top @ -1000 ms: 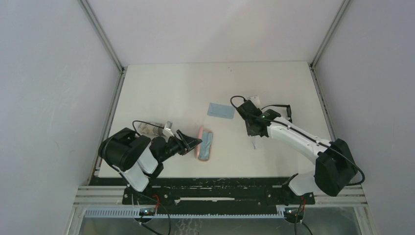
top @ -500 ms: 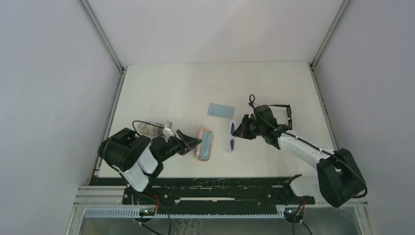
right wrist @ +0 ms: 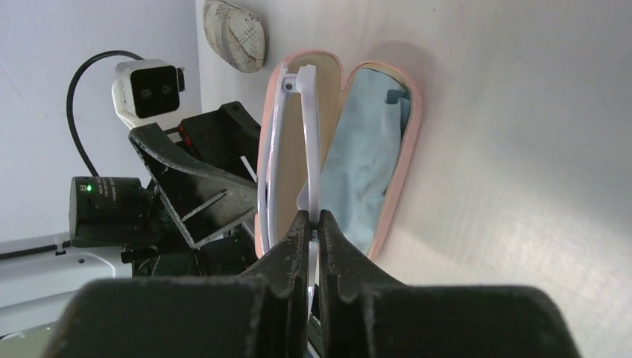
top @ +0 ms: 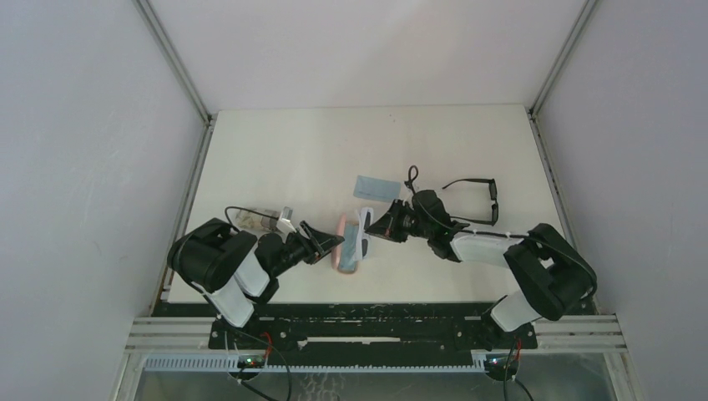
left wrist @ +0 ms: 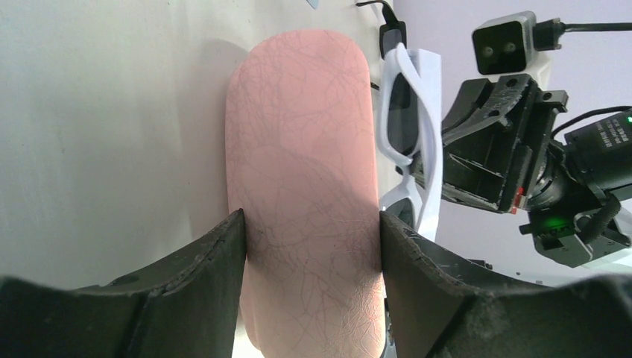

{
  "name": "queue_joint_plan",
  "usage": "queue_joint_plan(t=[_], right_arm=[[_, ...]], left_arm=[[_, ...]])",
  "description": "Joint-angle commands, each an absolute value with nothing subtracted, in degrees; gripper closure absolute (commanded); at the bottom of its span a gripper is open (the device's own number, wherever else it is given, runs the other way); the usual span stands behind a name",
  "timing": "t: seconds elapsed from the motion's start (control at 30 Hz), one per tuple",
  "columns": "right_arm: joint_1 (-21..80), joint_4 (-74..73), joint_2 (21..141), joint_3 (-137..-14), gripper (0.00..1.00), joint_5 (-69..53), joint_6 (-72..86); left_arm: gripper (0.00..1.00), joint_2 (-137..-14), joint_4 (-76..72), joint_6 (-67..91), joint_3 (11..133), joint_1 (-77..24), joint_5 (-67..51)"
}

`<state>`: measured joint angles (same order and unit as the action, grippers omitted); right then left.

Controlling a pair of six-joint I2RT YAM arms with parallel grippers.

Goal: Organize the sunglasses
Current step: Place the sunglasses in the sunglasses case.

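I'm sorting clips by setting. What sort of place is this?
Most likely a robot lab test cell, not a home or shop: plain grey walls on metal framing box in a white table, the left arm and right arm are mounted at its near edge, and a wrist camera shows.

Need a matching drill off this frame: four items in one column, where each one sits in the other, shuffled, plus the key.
Items
1. white sunglasses
2. black sunglasses
3. pink case
4. patterned case

Places
A. lying on the table, near its left edge
B. clamped in the left claw
C. pinched in the right claw, over the open case
D. lying free on the table's right side

Pairs: 1-C, 2-D, 3-B, 4-A
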<state>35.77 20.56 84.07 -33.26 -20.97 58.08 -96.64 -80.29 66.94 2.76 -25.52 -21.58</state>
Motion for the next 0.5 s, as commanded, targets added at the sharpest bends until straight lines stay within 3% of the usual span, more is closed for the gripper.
queue_joint_plan(t=[0.0,0.47], right_arm=[[37.09,34.18,88.63,-33.32,1.0,-22.02,63.98],[39.33,37.4,95.58,-34.71,1.0,-19.08,63.25]], left_arm=[[0.91,-95.52,-83.66,67.46,3.42,-25.23,-21.56],[0.92,-95.54,-83.67,67.34,3.56,-25.29,-21.71]])
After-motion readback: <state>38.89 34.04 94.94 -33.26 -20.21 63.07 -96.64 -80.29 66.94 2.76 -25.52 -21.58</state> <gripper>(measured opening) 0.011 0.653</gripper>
